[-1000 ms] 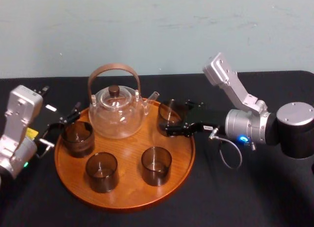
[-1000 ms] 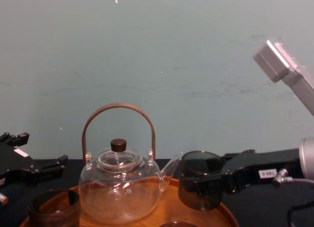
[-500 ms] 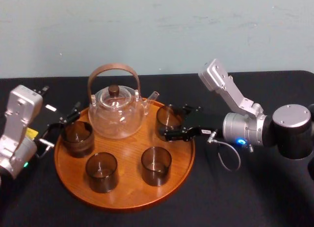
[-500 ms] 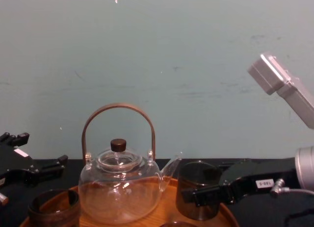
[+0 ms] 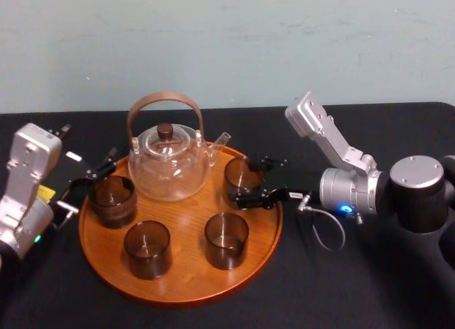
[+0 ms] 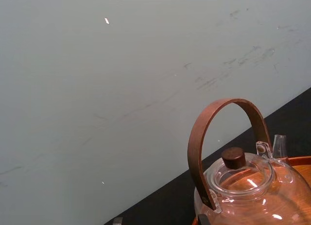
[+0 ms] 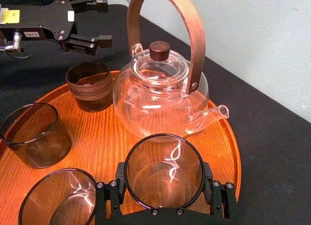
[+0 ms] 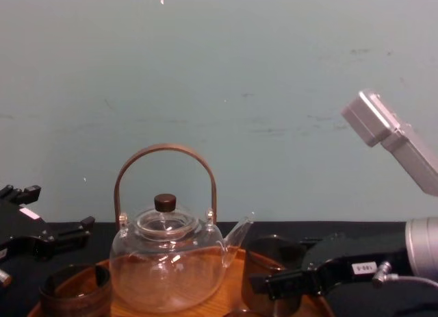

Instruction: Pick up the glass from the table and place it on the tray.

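Evidently the task is judged to be almost finished. A black surface (image 5: 398, 286) is seen with the round wooden tray (image 5: 186, 276) set on it, and a glass teapot (image 5: 169, 165) stands toward the back of the tray. The right hand (image 5: 252, 178) is reached in over the tray's right rim. The left hand (image 5: 99, 169) is parked at the tray's left edge, fingers spread and empty. The glass (image 7: 164, 169) is clasped by the right hand, with one finger pressed on each side of it. It is held upright inside the rim, just beside the teapot's spout. In the chest view its base is right at the picture's bottom edge, so it cannot be told whether it rests on the wood or is held a little above it. It is judged to be down, or very nearly so. Three other glasses (image 5: 148, 249) are set on the tray. What is left is taken to be the release of the grip and the withdrawal of the arm.
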Controlling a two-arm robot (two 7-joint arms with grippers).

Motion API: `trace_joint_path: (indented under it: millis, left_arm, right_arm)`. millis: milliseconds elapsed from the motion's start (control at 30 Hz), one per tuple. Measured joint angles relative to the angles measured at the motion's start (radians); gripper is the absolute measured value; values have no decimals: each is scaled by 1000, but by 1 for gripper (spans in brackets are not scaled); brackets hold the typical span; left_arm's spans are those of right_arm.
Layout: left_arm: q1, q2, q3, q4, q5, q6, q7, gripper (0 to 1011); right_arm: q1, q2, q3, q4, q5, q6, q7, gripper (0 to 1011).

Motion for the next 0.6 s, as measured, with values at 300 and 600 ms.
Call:
trace_joint_path:
  millis: [300, 600]
  left_arm:
    - [0, 0, 0, 0, 0, 0, 0, 1001]
    - [0, 0, 0, 0, 0, 0, 0, 1001]
  right_arm:
    - [4, -8, -4, 24, 2, -2, 1, 904]
    - [6, -14, -6, 39, 1, -1, -1, 905]
